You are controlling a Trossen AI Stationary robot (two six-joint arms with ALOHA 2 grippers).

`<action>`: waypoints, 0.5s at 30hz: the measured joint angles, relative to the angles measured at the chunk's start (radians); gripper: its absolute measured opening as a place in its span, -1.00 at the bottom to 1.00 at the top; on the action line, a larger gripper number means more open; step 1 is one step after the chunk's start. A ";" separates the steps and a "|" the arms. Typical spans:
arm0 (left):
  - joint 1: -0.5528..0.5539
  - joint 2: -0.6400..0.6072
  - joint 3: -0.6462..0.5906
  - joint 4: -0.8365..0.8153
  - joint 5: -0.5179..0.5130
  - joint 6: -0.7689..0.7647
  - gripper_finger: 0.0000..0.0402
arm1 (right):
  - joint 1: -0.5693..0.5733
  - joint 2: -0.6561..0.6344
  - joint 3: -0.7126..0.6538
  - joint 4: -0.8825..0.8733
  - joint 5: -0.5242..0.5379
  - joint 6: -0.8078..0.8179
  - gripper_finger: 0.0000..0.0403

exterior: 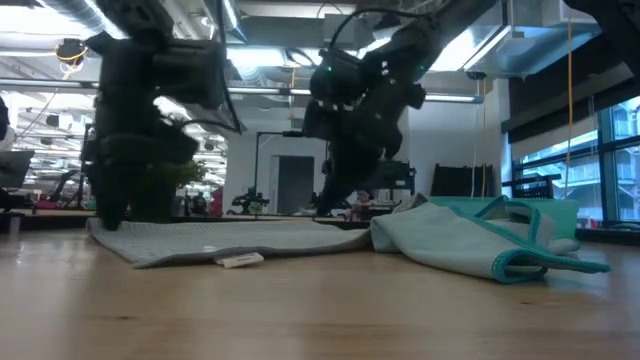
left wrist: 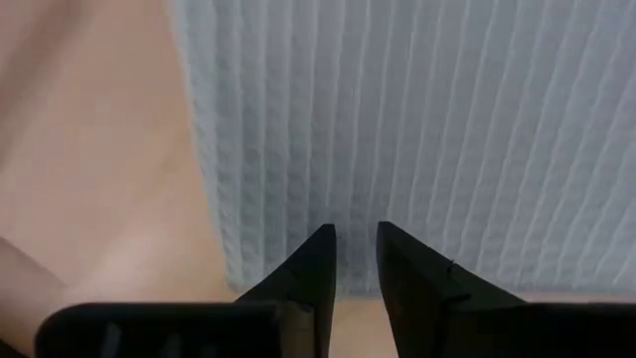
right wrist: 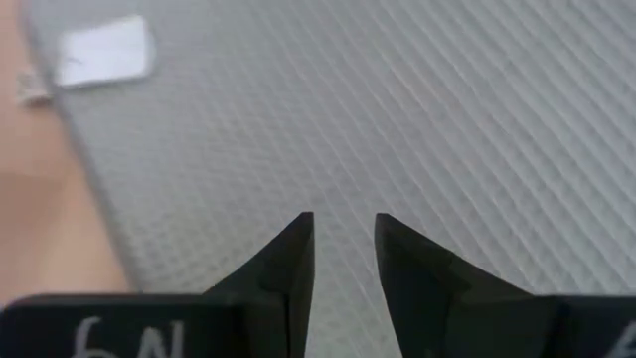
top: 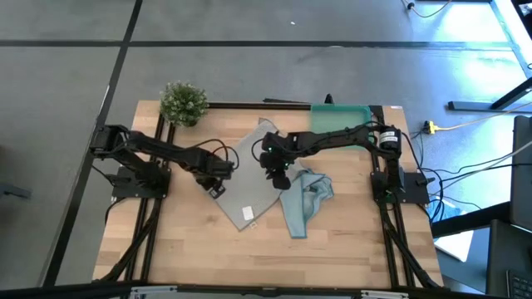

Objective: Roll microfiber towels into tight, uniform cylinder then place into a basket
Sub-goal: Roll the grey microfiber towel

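A pale grey towel (top: 247,170) lies spread flat on the table's middle, with a small white tag (top: 248,213) at its near corner. A light blue towel (top: 306,198) lies crumpled to its right, overlapping its right edge. The teal basket (top: 341,116) stands at the far right. My left gripper (top: 218,186) is low over the grey towel's left edge (left wrist: 214,199), its fingers a narrow gap apart. My right gripper (top: 283,178) is low over the grey towel's right part (right wrist: 417,129), its fingers also a narrow gap apart. Nothing shows between either pair of fingers. My left gripper points down at the grey towel's left edge (left wrist: 298,249); I cannot tell whether its fingertips touch the cloth. My right gripper points down at the flat cloth near the towel's right side (right wrist: 343,199); I cannot tell whether it touches.
A small potted plant (top: 184,101) stands at the table's far left corner. Bare wood (top: 208,249) runs along the near edge. The crumpled blue towel shows as a raised heap in the low view (exterior: 470,245).
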State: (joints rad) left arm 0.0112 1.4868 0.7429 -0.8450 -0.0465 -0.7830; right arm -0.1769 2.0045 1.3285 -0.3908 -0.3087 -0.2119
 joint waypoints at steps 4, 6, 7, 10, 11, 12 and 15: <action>-0.041 0.000 -0.028 0.004 0.067 -0.001 -0.65 | -0.019 0.000 -0.041 0.018 0.044 0.016 -0.45; -0.070 -0.001 -0.038 0.011 0.099 -0.019 -0.65 | -0.030 0.000 -0.057 0.015 0.063 0.046 -0.45; -0.086 -0.002 -0.042 0.017 0.115 -0.033 -0.65 | -0.036 0.000 -0.066 0.022 0.072 0.054 -0.45; -0.137 -0.002 -0.045 0.033 0.178 -0.081 -0.65 | -0.049 0.000 -0.088 0.035 0.099 0.053 -0.45; -0.155 -0.002 -0.046 0.051 0.203 -0.101 -0.65 | -0.055 0.000 -0.092 0.040 0.104 0.053 -0.45; -0.172 -0.001 -0.046 0.076 0.223 -0.122 -0.65 | -0.061 0.000 -0.096 0.047 0.112 0.052 -0.45; -0.227 -0.001 -0.046 0.186 0.276 -0.172 -0.65 | -0.083 0.000 -0.109 0.077 0.111 0.051 -0.45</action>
State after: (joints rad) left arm -0.2153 1.4860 0.6964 -0.6588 0.2294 -0.9551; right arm -0.2598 2.0041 1.2197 -0.3135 -0.1972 -0.1608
